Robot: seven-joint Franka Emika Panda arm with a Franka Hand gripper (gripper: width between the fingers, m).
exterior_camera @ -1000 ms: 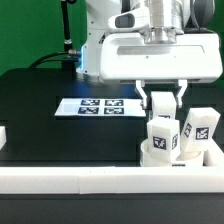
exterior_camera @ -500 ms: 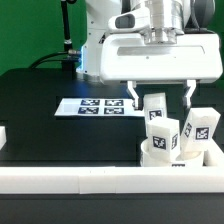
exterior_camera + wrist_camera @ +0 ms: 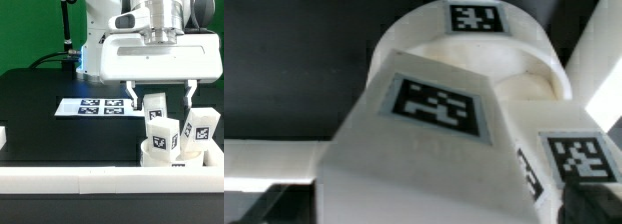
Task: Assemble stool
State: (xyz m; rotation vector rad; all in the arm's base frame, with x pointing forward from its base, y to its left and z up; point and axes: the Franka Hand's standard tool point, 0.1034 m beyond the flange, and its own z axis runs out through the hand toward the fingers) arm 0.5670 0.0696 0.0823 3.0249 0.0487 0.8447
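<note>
Fingers [image 3: 134,99] on the gripper [image 3: 160,97] stand spread wide, holding nothing. I see the rear leg [image 3: 155,107] upright between them, clear of both. It and two other legs [image 3: 164,135] stand on the round seat [image 3: 147,154], which sits against the front rail [image 3: 90,178]. I judge the rail braces it.

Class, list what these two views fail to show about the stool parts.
- Exterior view: the seat is mostly hidden by the front rail and the three legs standing on it, so how the legs join it cannot be told.
- Exterior view: the tags on the legs are too small to read.
- Wrist view: the nearest leg fills most of the frame, its lower end cut off by the edge. The seat shows only in part, behind the legs.
</note>
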